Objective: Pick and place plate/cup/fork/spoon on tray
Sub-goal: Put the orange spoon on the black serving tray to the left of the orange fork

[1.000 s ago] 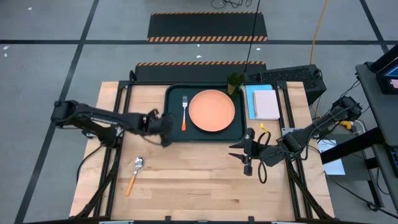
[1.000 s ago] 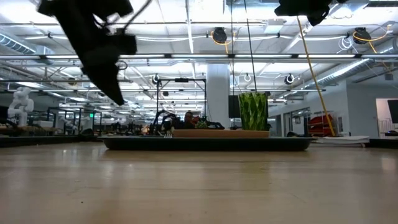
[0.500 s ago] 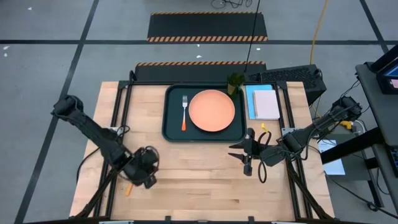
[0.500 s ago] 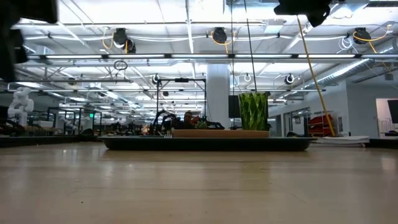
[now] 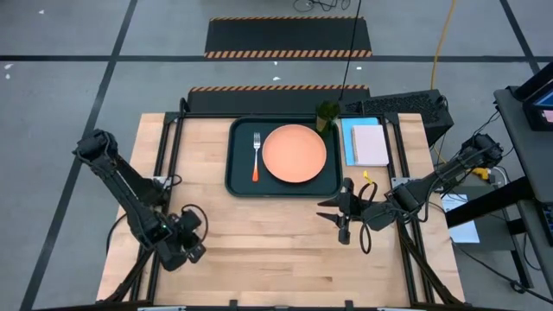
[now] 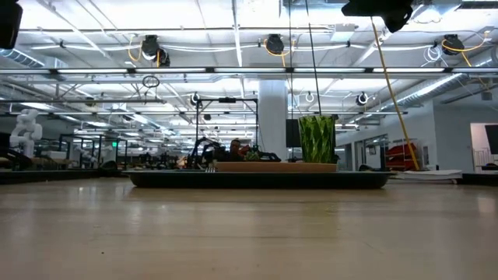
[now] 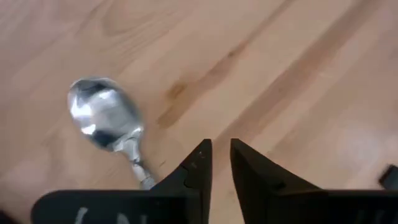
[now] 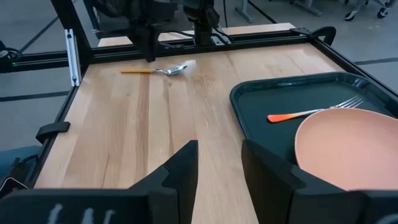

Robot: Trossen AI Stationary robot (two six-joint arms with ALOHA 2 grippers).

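- Surface (image 5: 285, 242): pale wooden top on a dark frame; carries all items listed below except the keyboard.
- Tray (image 5: 242, 181): dark green-black, rounded corners, raised rim; lies at the far middle of the surface.
- Plate (image 5: 295, 154): salmon-orange, round; lies flat in the tray's right portion.
- Fork (image 5: 256, 157): silver head, orange handle; lies in the tray just left of the plate, prongs toward the far edge, apart from the plate.
- Cup (image 5: 327, 113): dark green, translucent; stands upright at the tray's far right corner. Whether it sits inside the rim cannot be told.
- Spoon (image 7: 109, 124): silver bowl, orange handle; lies on bare wood at the near left, well apart from the tray. Hidden under the left arm in the high view.
- Left end effector (image 7: 221, 165): poised over the near-left part of the surface, fingers nearly together with a narrow slit between them, holding nothing; the spoon's bowl lies just beside its tips.
- Right end effector (image 8: 219, 163): waits off the tray's near right corner, fingers a modest gap apart, empty.
- Notepad (image 5: 369, 143): pink and blue, just right of the tray.
- Keyboard (image 5: 393, 105): dark, beyond the notepad at the far right.
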